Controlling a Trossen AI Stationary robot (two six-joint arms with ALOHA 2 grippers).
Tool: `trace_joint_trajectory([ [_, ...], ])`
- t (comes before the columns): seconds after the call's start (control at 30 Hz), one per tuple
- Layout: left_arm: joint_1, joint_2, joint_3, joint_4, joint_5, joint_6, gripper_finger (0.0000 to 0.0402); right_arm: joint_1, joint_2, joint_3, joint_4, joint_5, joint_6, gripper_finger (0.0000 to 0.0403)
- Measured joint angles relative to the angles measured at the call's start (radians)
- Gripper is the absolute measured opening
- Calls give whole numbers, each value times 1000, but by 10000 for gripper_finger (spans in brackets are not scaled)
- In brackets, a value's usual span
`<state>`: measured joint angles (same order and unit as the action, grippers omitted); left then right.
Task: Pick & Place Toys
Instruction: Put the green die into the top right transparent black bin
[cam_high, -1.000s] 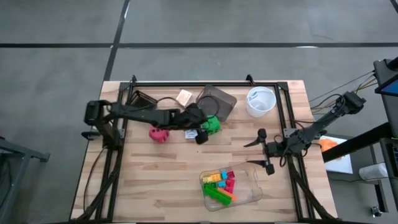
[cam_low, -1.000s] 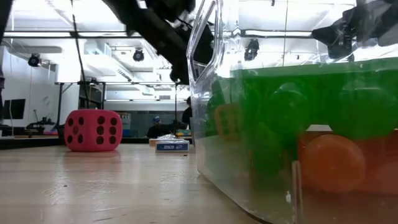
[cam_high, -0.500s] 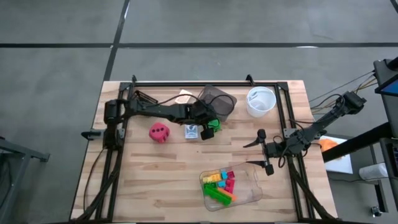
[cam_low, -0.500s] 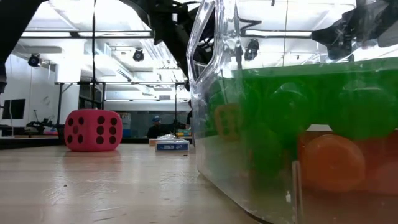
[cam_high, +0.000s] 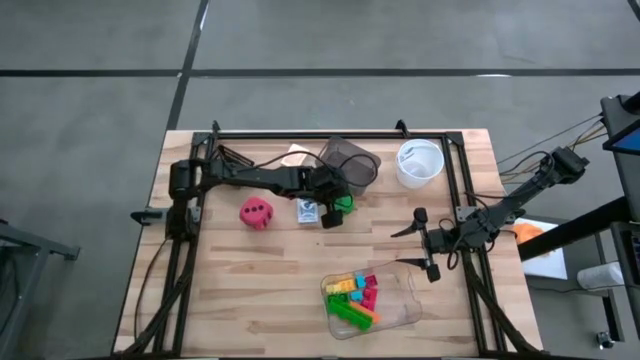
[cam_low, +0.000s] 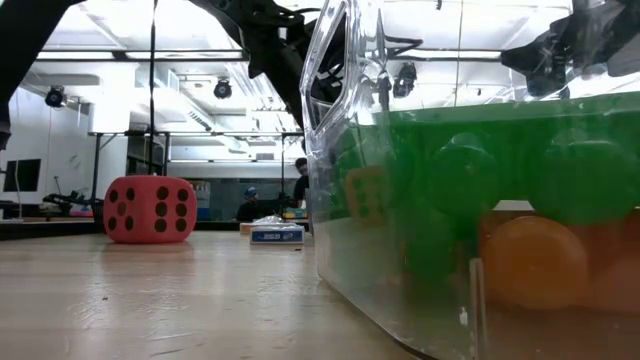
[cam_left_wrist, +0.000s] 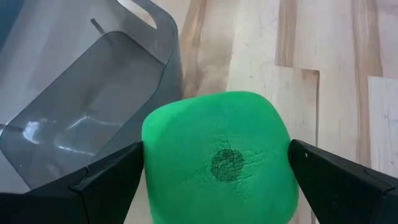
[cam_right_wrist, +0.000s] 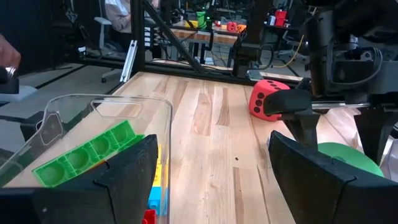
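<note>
Left gripper (cam_high: 338, 207) sits near the far middle of the bench (cam_high: 250, 290), jaws at full spread, one finger on each side of the green die (cam_left_wrist: 219, 158). In the left wrist view both fingers (cam_left_wrist: 106, 180) meet the die's sides, a black dot facing the camera; whether the die is lifted off the wood cannot be told. Just beside it stands a dark tinted bin (cam_high: 350, 162).

Pink-red die (cam_high: 256, 213) rests on the bench near the left arm, apart from the gripper. White-blue card pack (cam_high: 307, 211) lies flat between the pink-red die and the green one. Tan block (cam_high: 296, 154) lies at the far edge, beside the dark bin. White bowl (cam_high: 419, 162) stands toward the far right corner.

Clear tray (cam_high: 398, 312) sits at the near edge, right of centre, holding the bricks (cam_high: 352, 299): green, yellow, pink, orange, teal, heaped together.

Right gripper (cam_high: 425, 243) waits between the bowl and the tray, fingers wide apart and holding nothing.
</note>
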<state>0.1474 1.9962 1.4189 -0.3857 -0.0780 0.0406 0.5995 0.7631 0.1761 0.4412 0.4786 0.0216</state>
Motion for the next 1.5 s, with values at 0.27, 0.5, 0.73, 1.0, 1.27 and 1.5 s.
trace_joint_trajectory([
  [0.27,-1,2,-2,-9,4,13,381,0,0,0,0,0,0,301],
  [0.5,-1,2,-2,-12,0,16,261,0,0,0,0,0,0,301],
  [0.73,0,0,-2,-19,13,16,96,0,0,0,0,0,0,301],
  [1.0,0,-3,-2,-20,19,15,11,0,9,0,0,0,0,301],
  [1.27,-4,-64,-9,-41,35,13,5,0,31,0,0,0,1,301],
  [1.5,-5,-143,-9,-32,35,16,2,0,44,0,2,0,1,301],
])
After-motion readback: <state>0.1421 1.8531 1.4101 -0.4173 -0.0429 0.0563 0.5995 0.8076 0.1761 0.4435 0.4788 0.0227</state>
